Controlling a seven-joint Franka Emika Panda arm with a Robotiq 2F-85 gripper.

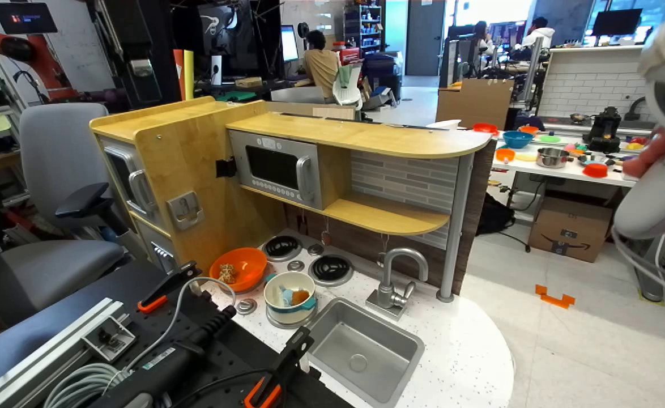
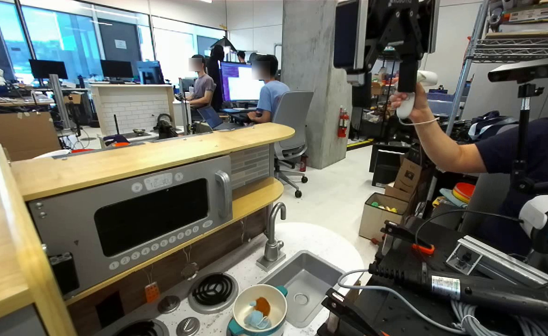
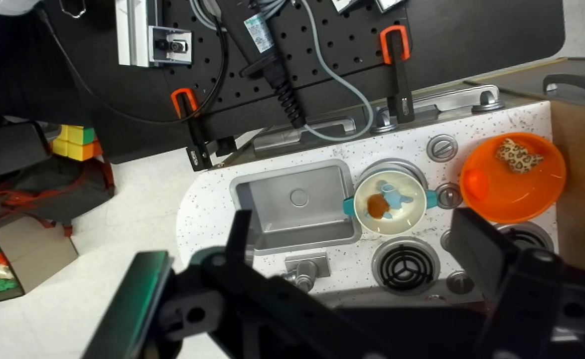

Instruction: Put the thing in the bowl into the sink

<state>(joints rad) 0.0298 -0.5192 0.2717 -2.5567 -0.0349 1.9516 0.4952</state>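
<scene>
The thing, a small tan-brown piece with dark spots [image 3: 517, 155], lies inside the round orange bowl [image 3: 516, 204] in the wrist view. In an exterior view the thing [image 1: 227, 273] also shows in the bowl [image 1: 251, 266], at the far-left end of the counter. The bowl is out of view in an exterior view that shows the gripper. The grey metal sink [image 3: 282, 194] with its silver faucet [image 1: 386, 280] is set in the counter; its basin [image 1: 380, 354] holds nothing visible. My gripper [image 2: 386, 88] is high above the counter. In the wrist view the gripper [image 3: 355, 219] is wide open and empty.
A cream pot [image 3: 399, 222] with teal handles stands between sink and bowl, holding blue and orange-brown pieces. Stove burners [image 3: 406, 267] and knobs lie near it. The wooden shelf with a toy microwave [image 1: 276, 167] rises behind. Black clamps [image 3: 399, 75] grip the table edge.
</scene>
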